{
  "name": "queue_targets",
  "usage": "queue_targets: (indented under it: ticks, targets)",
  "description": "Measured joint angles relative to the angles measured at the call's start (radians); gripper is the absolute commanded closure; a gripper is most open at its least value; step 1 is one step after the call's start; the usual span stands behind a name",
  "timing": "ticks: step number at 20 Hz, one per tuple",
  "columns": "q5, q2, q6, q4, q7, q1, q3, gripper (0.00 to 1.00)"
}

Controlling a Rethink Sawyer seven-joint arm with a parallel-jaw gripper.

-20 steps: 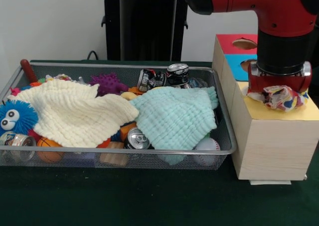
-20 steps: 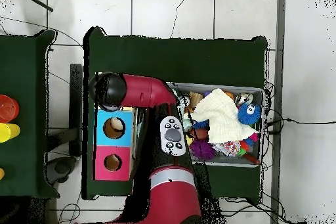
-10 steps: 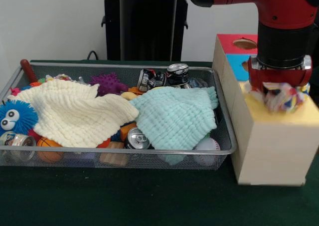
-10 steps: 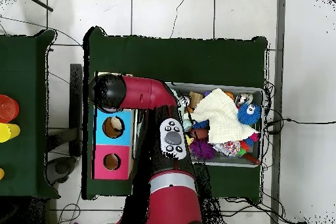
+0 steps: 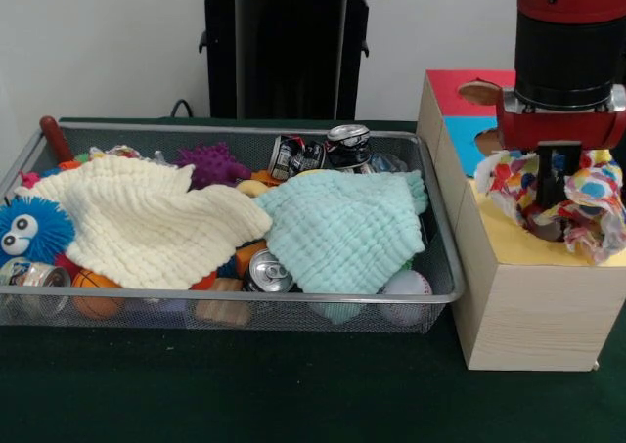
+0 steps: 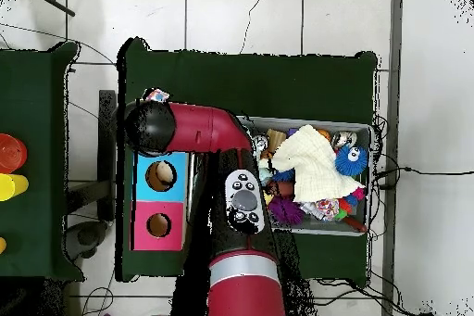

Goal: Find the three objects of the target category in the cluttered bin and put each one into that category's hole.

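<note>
Nearest in the front view, the green surface [image 5: 245, 384] carries a wire mesh bin [image 5: 235, 311] and, just beside its right end, a wooden sorting box [image 5: 533, 306]. Along the bin's front wall lie a drink can [image 5: 269, 272], an orange ball [image 5: 93, 291] and a white ball [image 5: 406, 287]. Over the clutter are spread a cream cloth [image 5: 147, 223] at the left and a mint cloth [image 5: 342, 228] at the right, with a blue fuzzy toy [image 5: 29, 228] at the left end. Farther back sit a purple spiky toy [image 5: 210, 162] and crushed dark cans [image 5: 323, 150].

Above the box's yellow section [image 5: 509, 243], the pincer [image 5: 550, 197] is closed on a multicoloured patterned cloth [image 5: 592, 203]. The cloth is bunched, hanging round the fingers with its loose folds drooping downward and spreading widest left to right, its lower edge about at the box top. Beyond are the blue section [image 5: 481, 135] and red section [image 5: 468, 86], each with a hole.
</note>
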Motion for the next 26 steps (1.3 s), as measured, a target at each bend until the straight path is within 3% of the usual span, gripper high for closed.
queue_targets:
  ticks: [17,26]
  targets:
    - [-0.012,-0.015,0.081,0.000,0.000,0.003,-0.024,1.00]
    - [-0.070,-0.028,0.090,-0.003,0.000,0.079,-0.121,1.00]
